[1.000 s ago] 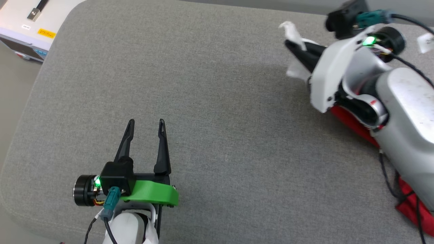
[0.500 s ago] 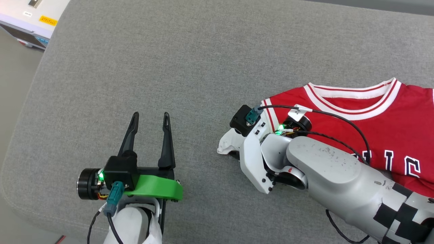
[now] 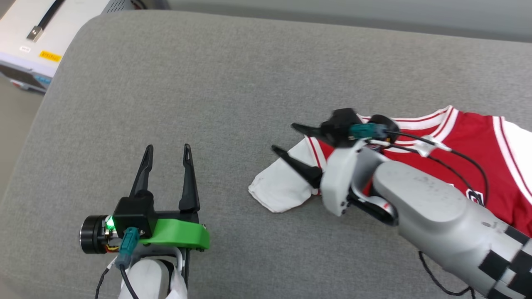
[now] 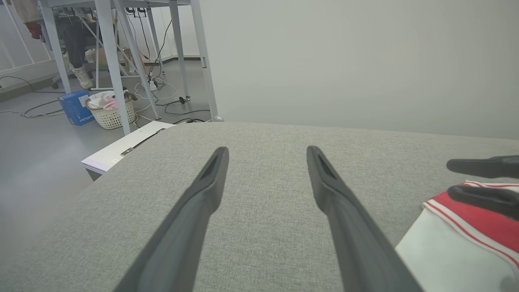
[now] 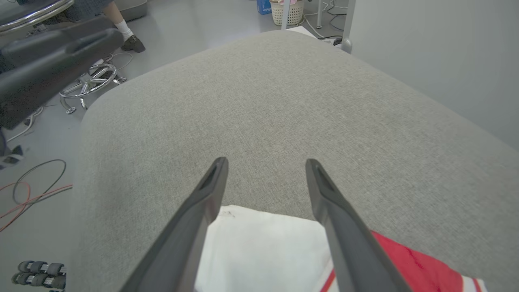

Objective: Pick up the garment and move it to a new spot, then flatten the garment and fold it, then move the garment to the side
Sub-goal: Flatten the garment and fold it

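My right gripper (image 3: 283,136), fingers apart, hangs over the white sleeve (image 3: 278,189) of the red jersey-style T-shirt (image 3: 467,135) (nothing held); my left gripper (image 3: 168,146), likewise spread, hovers above the grey fabric cushion (image 3: 249,70).

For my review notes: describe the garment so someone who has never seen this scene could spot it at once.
A large grey cushion lies before the robot. On its right side, beneath the open right gripper, lies the garment. It is a red shirt with white sleeves and red-white striped trim, the one bright cloth on plain grey.
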{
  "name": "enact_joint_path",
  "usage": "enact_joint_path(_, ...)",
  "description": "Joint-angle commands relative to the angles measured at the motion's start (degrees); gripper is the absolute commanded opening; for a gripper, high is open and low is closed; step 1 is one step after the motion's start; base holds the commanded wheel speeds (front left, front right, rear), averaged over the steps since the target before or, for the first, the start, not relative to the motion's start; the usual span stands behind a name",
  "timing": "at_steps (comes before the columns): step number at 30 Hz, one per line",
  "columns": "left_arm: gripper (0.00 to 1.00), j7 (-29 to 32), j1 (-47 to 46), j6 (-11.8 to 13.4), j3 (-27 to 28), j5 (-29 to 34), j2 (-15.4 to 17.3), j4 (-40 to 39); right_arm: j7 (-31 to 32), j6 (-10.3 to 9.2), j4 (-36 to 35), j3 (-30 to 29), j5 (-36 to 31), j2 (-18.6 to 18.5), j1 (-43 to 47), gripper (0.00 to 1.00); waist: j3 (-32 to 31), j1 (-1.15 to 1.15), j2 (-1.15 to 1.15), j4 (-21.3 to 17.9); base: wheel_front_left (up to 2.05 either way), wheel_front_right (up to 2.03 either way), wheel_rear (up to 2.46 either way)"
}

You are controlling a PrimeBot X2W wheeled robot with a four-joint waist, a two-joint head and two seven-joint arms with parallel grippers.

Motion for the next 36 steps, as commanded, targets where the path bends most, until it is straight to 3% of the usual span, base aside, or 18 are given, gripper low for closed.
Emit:
enact_joint_path(1,1.00,-0.3,0.7,-0.5,0.4,0.6,0.0,-0.1,-2.0,-0.04,-0.4,-1.5,-0.9,-1.5,1.9,1.00,-2.5,0.00,0.00,-2.4,0.00,0.00,0.00)
enact_joint_path(6,1.00,-0.3,1.2,-1.6,1.8,1.4,0.4,-0.6,-8.3,-0.04,-0.8,-12.6,-6.3,-5.4,7.6,1.00,-4.6,0.00,0.00,-4.9,0.00,0.00,0.00)
enact_joint_path(11,1.00,-0.3,1.7,-2.8,2.7,1.8,1.0,-0.8,-9.6,-0.04,-2.8,-27.5,-13.3,-6.6,16.1,1.00,-6.3,0.00,0.00,-7.2,0.00,0.00,0.00)
enact_joint_path(16,1.00,-0.3,1.5,-5.0,3.4,1.2,1.7,-0.9,-9.7,-0.04,-8.8,-44.5,-22.6,-4.9,26.9,1.00,-7.5,0.00,0.00,-8.7,0.00,0.00,0.00)
enact_joint_path(20,1.00,-0.3,-0.3,-7.9,3.3,0.5,3.0,0.1,-9.7,-0.04,-13.4,-56.2,-28.4,-1.2,35.8,1.00,-8.1,0.00,0.00,-9.2,0.00,0.00,0.00)
enact_joint_path(24,1.00,-0.2,-4.2,-10.4,1.2,-0.7,5.8,3.5,-9.7,-0.04,-18.1,-63.2,-33.5,2.2,42.5,1.00,-8.5,0.00,0.00,-9.5,0.00,0.00,0.00)
enact_joint_path(28,1.00,4.1,-10.3,-11.5,-2.6,-4.6,9.4,7.0,-9.7,-0.04,-21.7,-67.2,-36.6,4.4,47.0,1.00,-8.7,0.00,0.00,-9.9,0.00,0.00,0.00)
enact_joint_path(32,1.00,12.7,-16.3,-11.6,-10.7,-11.9,14.6,9.3,-9.7,-0.04,-23.6,-69.1,-37.9,6.3,49.5,1.00,-8.8,0.00,0.00,-10.6,0.00,0.00,0.00)
enact_joint_path(36,1.00,25.0,-21.0,-11.7,-18.6,-21.7,19.8,10.9,-9.4,-0.04,-24.7,-69.3,-38.4,7.0,50.2,1.00,-8.4,0.00,0.00,-11.5,0.00,0.00,0.00)
